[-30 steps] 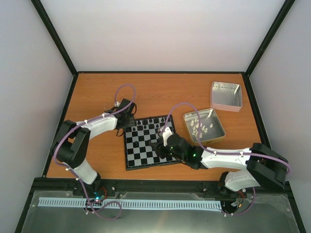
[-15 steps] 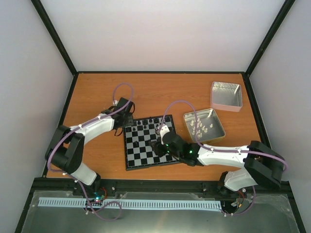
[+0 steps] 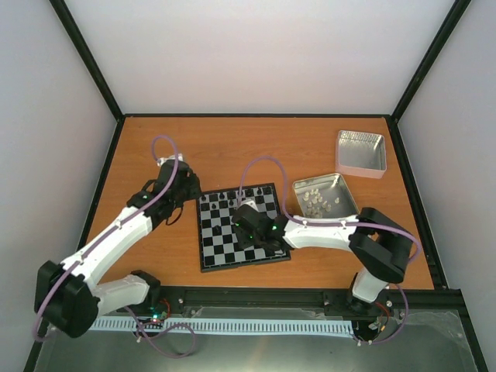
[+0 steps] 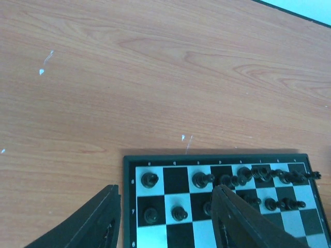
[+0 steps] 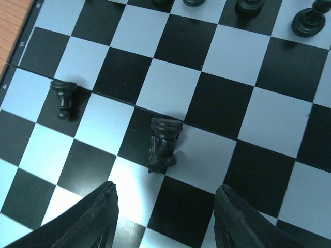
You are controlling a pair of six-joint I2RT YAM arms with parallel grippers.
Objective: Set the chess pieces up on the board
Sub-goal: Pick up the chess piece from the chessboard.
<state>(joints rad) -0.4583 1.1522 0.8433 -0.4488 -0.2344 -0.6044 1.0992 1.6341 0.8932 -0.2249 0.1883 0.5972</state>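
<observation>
The board (image 3: 221, 249) lies mid-table. Several black chess pieces (image 3: 248, 196) stand along its far rows. My left gripper (image 3: 187, 200) is open and empty just off the board's far left corner. In the left wrist view (image 4: 165, 217) its jaws straddle that corner of the board (image 4: 207, 157), above standing pieces (image 4: 149, 180). My right gripper (image 3: 246, 232) is open and empty over the board's middle. In the right wrist view (image 5: 165, 219) a black piece (image 5: 163, 142) lies on its side just ahead of the jaws. A smaller one (image 5: 64, 99) lies to its left.
An open metal tin (image 3: 349, 213) holding cream-white pieces (image 3: 318, 200) sits right of the board. A second tin (image 3: 360, 152) stands at the back right. Black frame posts and white walls enclose the table.
My left arm has stretched out and its gripper has drawn left, off the board's far corner. My right gripper has slid left across the board toward its middle.
</observation>
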